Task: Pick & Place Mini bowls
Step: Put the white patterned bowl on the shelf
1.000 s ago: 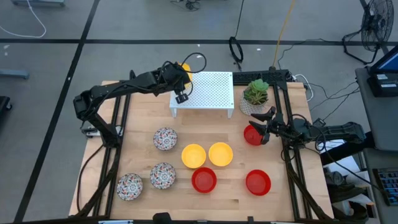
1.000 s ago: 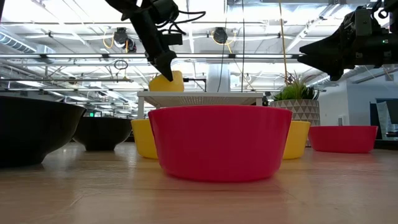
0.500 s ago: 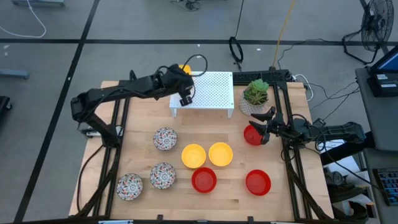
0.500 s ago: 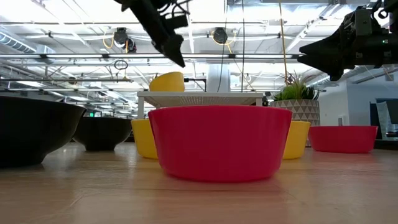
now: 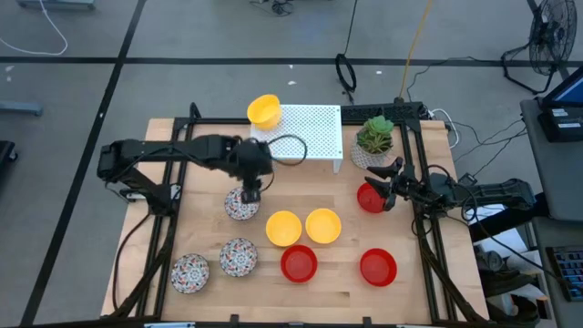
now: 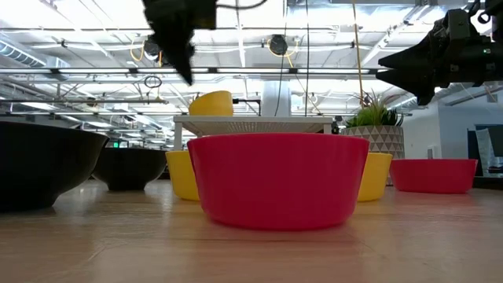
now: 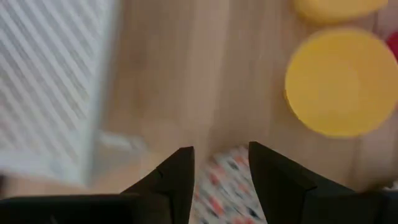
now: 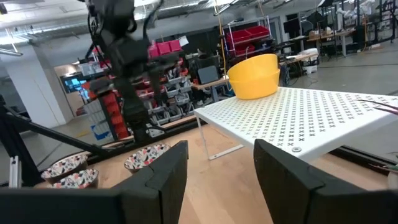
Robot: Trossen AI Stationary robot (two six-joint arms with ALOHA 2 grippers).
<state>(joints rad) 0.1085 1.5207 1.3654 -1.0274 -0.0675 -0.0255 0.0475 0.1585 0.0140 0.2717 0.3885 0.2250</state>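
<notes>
My left gripper (image 5: 251,187) (image 7: 221,150) hangs open, pointing down, high above the far mosaic bowl (image 5: 241,203) (image 7: 224,186), which sits on the table. Two yellow bowls (image 5: 264,110) (image 8: 254,76), one inside the other, rest on the white rack's (image 5: 308,133) far-left corner. Two more yellow bowls (image 5: 283,228) (image 5: 322,225) sit mid-table. Two red bowls (image 5: 298,263) (image 5: 377,267) and two mosaic bowls (image 5: 238,257) (image 5: 189,272) stand near the near edge. My right gripper (image 5: 386,187) (image 8: 216,146) waits open, raised beside the third red bowl (image 5: 368,198).
A white pot with a green plant (image 5: 373,139) stands at the rack's right end, just beyond my right gripper. Black frame rails (image 5: 422,182) run along both table sides. Bare wood (image 5: 301,187) lies between the rack and the yellow bowls.
My left gripper has come off a yellow bowl, leaving it on the rack's far-left corner. It rose, then swung toward the near edge and now hangs over the far mosaic bowl. My right arm has kept still.
</notes>
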